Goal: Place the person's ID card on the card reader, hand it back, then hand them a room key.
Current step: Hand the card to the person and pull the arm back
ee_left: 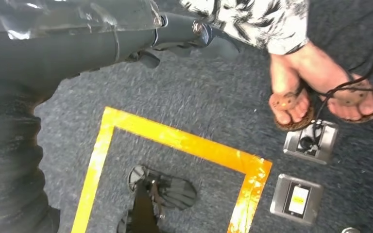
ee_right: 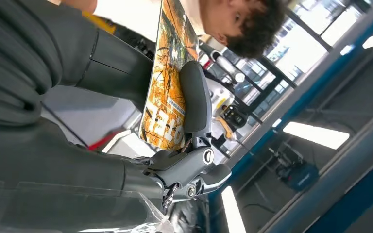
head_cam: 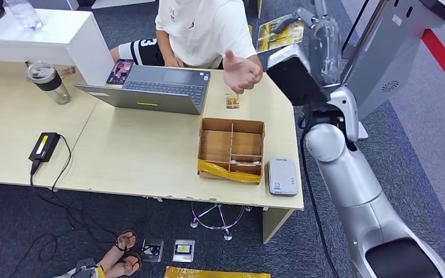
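The room key card (ee_right: 167,92), orange and yellow with print, is pinched in the right hand (ee_right: 189,145) between thumb and fingers, raised at about 1 o'clock from the wooden box (head_cam: 232,149). The person's open hand (head_cam: 240,72) waits at 12 o'clock above the box. The card reader (head_cam: 282,176) lies at 3 o'clock beside the box. The left hand (ee_left: 184,36) hangs over the floor, its fingers curled and holding nothing.

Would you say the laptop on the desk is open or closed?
Open: the laptop shows its keyboard, and its screen leans back away from the person.
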### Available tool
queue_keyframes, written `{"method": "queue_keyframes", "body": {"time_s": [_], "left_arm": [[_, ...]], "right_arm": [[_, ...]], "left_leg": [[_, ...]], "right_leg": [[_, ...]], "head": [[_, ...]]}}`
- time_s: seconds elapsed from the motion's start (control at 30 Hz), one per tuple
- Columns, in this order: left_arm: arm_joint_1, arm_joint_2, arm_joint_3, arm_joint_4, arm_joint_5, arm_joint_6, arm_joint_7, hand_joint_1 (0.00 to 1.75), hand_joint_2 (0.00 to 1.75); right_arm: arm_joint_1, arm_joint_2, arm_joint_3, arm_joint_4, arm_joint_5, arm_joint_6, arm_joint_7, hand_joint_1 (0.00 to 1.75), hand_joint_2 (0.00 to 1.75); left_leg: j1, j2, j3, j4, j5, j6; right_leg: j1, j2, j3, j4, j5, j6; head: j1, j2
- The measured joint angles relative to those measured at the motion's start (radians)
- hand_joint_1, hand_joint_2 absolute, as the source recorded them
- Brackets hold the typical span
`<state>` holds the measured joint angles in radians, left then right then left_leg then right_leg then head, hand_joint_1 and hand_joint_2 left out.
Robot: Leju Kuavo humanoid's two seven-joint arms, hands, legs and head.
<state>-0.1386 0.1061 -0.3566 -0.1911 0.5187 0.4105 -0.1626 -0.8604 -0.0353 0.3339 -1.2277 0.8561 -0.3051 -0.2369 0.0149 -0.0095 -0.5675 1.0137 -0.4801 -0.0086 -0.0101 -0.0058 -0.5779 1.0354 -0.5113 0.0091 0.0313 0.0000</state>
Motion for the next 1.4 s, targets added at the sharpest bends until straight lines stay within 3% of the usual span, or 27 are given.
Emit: {"method": "queue_keyframes", "body": {"time_s": [0.2,0.47,0.6,0.93,1.27,1.33,1.4], "left_arm": [[0.000,0.003,-0.009,0.000,0.035,0.000,-0.021,0.00,1.75],[-0.005,0.002,-0.009,0.000,0.080,0.021,-0.010,0.00,1.75],[-0.010,0.002,-0.009,0.000,0.085,0.021,0.003,0.00,1.75],[-0.033,0.002,-0.009,0.000,0.065,0.021,0.036,0.00,1.75],[-0.038,0.004,-0.009,0.000,0.070,0.020,0.042,0.00,1.75],[-0.036,0.005,-0.009,0.000,0.077,0.021,0.041,0.00,1.75],[-0.029,0.007,-0.009,0.000,0.086,0.022,0.035,0.00,1.75]], "right_arm": [[-0.115,0.034,0.087,0.235,0.168,0.008,0.060,1.75,1.75],[-0.200,0.063,0.152,0.507,0.268,-0.030,0.155,1.75,1.75],[-0.213,0.065,0.168,0.585,0.310,-0.057,0.196,0.00,1.75],[-0.211,0.061,0.191,0.690,0.341,-0.075,0.230,0.00,1.75],[-0.200,0.053,0.167,0.686,0.247,-0.184,0.187,0.00,1.75],[-0.175,0.047,0.146,0.635,0.179,-0.163,0.178,0.00,1.75],[-0.114,0.034,0.121,0.513,0.092,-0.072,0.207,0.00,1.75]], "left_leg": [[0.000,-0.001,0.000,0.000,0.000,0.000],[0.000,-0.001,0.000,0.000,0.000,0.000],[0.000,-0.001,0.000,0.000,0.000,0.000],[0.000,0.000,0.001,0.000,0.000,0.000],[0.000,0.002,0.001,0.000,0.000,0.000],[0.000,0.002,0.002,0.000,0.000,0.000],[0.000,0.001,0.003,0.001,0.000,0.000]], "right_leg": [[0.000,-0.001,0.000,0.000,0.000,0.000],[0.000,-0.001,-0.001,0.000,0.000,0.000],[0.000,-0.001,-0.001,-0.001,0.000,0.000],[0.000,0.001,-0.001,-0.001,0.000,0.000],[0.000,0.003,-0.002,-0.001,0.000,0.000],[0.000,0.003,-0.001,-0.001,0.000,0.000],[0.000,0.002,0.001,-0.001,0.000,0.000]], "head": [[0.000,0.000],[0.000,0.000],[0.000,0.000],[0.000,0.000],[0.000,0.000],[0.000,0.000],[0.000,0.000]]}}
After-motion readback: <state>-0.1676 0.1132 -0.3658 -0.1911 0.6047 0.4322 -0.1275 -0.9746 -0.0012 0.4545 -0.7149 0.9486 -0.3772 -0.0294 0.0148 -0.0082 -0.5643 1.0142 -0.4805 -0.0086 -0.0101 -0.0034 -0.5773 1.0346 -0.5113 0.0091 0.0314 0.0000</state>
